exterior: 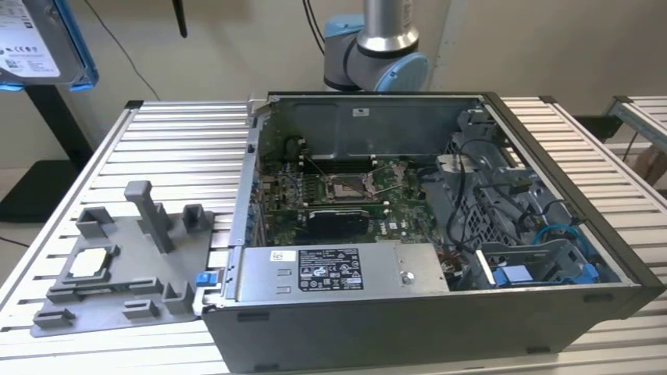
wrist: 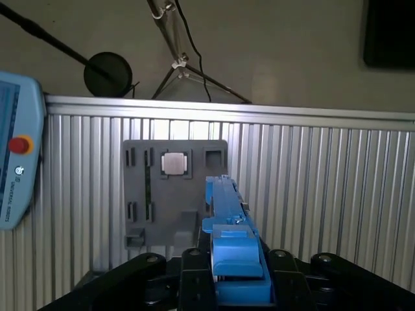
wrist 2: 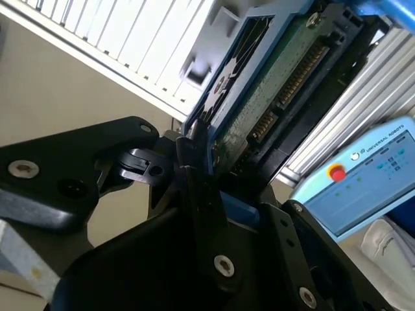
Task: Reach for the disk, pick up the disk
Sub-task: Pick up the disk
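Note:
The disk (exterior: 31, 39) hangs high in the air at the exterior view's upper left, well above the table. Its silver face with a white label and its bright blue bracket show there. In the first wrist view the disk (wrist: 227, 227) stands edge-on, blue bracket toward the camera, with my gripper (wrist: 237, 262) shut on it between black fingers (wrist: 194, 272). In the second wrist view the disk's green circuit-board underside (wrist 2: 272, 97) rises from my gripper (wrist 2: 211, 178), clamped at its lower end.
An open computer case (exterior: 438, 312) sits mid-table, with a long silver box (exterior: 333, 269) along its near wall. A grey fixture plate (exterior: 115, 273) holds a small square chip (exterior: 89, 262). A pale blue teach pendant (wrist: 16, 149) lies on the slatted table (exterior: 177, 148).

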Tool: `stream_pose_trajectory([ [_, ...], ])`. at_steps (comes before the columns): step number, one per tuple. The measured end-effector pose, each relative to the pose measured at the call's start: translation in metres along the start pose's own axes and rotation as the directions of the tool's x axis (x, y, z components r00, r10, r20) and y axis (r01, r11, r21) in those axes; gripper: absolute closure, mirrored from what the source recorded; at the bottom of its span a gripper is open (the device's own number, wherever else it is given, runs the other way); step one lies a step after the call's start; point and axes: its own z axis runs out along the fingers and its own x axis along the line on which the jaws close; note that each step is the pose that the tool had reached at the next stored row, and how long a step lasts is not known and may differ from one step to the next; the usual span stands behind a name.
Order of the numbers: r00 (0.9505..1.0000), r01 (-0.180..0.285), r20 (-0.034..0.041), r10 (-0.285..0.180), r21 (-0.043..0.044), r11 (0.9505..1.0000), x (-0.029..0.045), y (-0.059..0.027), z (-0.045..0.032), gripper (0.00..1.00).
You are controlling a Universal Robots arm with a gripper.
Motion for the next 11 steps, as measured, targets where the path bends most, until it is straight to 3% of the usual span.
stream_pose_trajectory([
  [11, 1.0, 0.0, 0.0, 0.0, 0.0, 1.0, 0.0006, -0.0192, 0.0003, 1.0],
])
